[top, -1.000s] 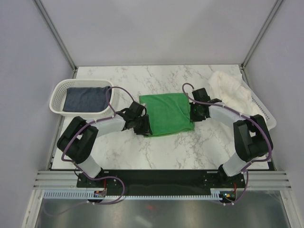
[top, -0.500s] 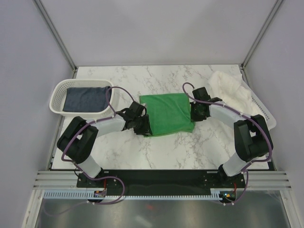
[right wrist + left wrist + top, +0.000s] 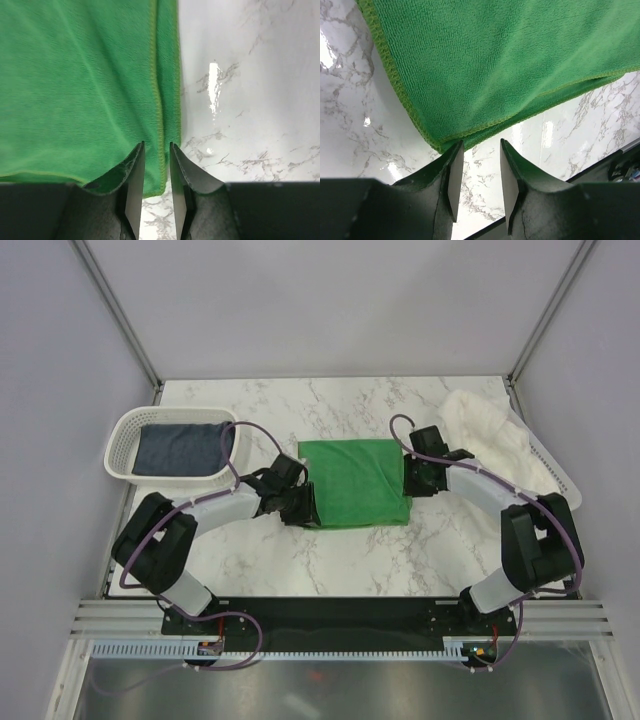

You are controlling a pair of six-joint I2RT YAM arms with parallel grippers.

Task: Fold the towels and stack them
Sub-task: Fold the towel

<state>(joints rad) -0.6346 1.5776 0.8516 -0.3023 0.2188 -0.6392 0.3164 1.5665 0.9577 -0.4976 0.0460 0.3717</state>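
The green towel [image 3: 355,483] lies folded into a flat rectangle mid-table; it also fills the left wrist view [image 3: 495,65] and the right wrist view [image 3: 75,85]. My left gripper [image 3: 303,508] is at its near-left corner, open [image 3: 481,145], with only marble between the fingers and the corner just past the tips. My right gripper [image 3: 407,480] is at the towel's right edge, open [image 3: 156,145], the stitched hem lying loose in the gap. The navy towel [image 3: 180,448] rests folded in the left basket. The white towel [image 3: 488,430] is heaped at the right.
A white perforated basket [image 3: 120,435] stands at the table's left edge. Another white basket [image 3: 558,478] pokes out from under the white towel at the right edge. Bare marble [image 3: 340,560] lies between the green towel and the arm bases.
The right jaws have parted and let go of the green towel's right edge, which now lies flat and squarer. The left jaws have widened slightly and the left elbow dropped lower.
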